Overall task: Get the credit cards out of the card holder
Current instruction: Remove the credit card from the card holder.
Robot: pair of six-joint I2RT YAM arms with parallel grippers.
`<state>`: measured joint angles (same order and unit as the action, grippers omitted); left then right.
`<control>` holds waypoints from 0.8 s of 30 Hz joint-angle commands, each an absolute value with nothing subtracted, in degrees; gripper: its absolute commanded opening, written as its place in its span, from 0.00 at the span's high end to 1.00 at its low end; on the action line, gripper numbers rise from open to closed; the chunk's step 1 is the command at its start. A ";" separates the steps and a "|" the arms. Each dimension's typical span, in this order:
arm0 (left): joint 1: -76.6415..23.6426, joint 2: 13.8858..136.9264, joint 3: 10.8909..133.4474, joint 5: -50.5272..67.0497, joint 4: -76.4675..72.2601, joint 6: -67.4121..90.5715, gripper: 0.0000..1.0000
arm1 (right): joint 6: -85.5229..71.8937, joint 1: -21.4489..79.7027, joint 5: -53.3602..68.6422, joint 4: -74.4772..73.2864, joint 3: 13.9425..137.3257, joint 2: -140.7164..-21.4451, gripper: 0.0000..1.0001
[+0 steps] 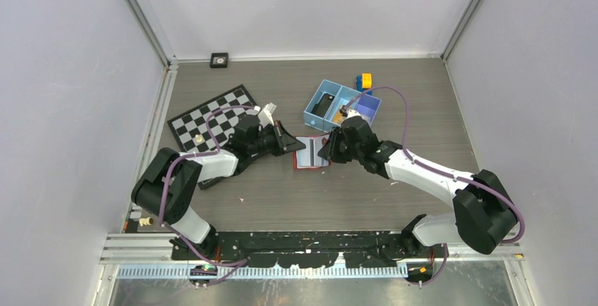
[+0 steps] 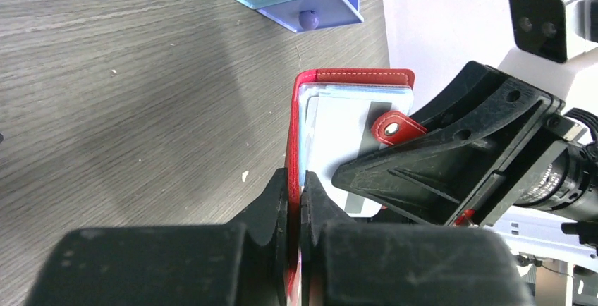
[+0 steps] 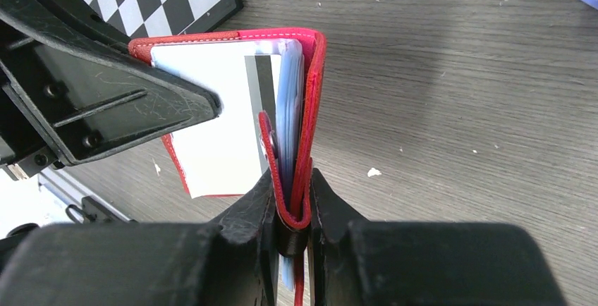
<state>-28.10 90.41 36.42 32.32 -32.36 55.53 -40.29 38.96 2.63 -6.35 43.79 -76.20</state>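
The card holder [image 1: 310,152], a small red wallet, is held open in the air over the middle of the table between both arms. My left gripper [image 1: 300,148] is shut on its left red cover; the left wrist view shows the jaws [image 2: 296,186] pinching that thin red edge. My right gripper [image 1: 326,149] is shut on the other side, clamping the red cover, snap tab and pale blue lining [image 3: 291,186]. A whitish credit card [image 3: 211,123] with a grey stripe sits inside the card holder [image 3: 314,73]. The same card [image 2: 338,126] shows behind the snap tab [image 2: 395,128].
A blue three-compartment tray [image 1: 342,105] stands just behind the wallet, with a yellow-orange block [image 1: 364,80] beyond it. A checkerboard [image 1: 215,117] lies at the left under the left arm. A small black object [image 1: 219,59] sits at the back wall.
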 commanded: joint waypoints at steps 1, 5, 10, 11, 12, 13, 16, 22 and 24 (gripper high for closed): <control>-28.27 90.03 38.30 34.05 -32.71 54.40 1.00 | -41.73 37.38 5.88 -1.52 43.82 -73.95 0.99; -28.19 88.90 38.08 33.24 -31.46 53.66 1.00 | -42.39 35.58 4.37 -2.34 42.83 -72.99 0.75; -27.69 87.41 37.68 32.78 -30.58 53.52 1.00 | -43.23 32.73 -3.16 -7.53 42.72 -70.15 0.54; -27.55 87.25 37.56 32.77 -30.52 53.61 1.00 | -43.15 32.62 -5.00 -8.50 42.79 -69.04 0.52; -27.47 87.01 37.47 32.68 -30.54 53.73 1.00 | -42.81 32.63 -6.50 -9.64 42.62 -67.00 0.48; -27.36 86.89 37.40 32.74 -30.58 53.85 1.00 | -42.70 32.67 -7.51 -9.86 42.30 -65.30 0.45; -27.25 86.52 37.14 32.70 -30.80 54.01 1.00 | -41.38 32.65 -6.81 -7.92 40.27 -60.19 0.40; -27.14 85.87 36.28 33.03 -32.83 54.78 1.00 | -40.20 32.82 5.17 1.67 37.21 -57.79 0.54; -27.17 86.04 35.69 34.31 -36.39 56.18 1.00 | -41.09 32.95 9.88 4.05 37.87 -61.51 0.59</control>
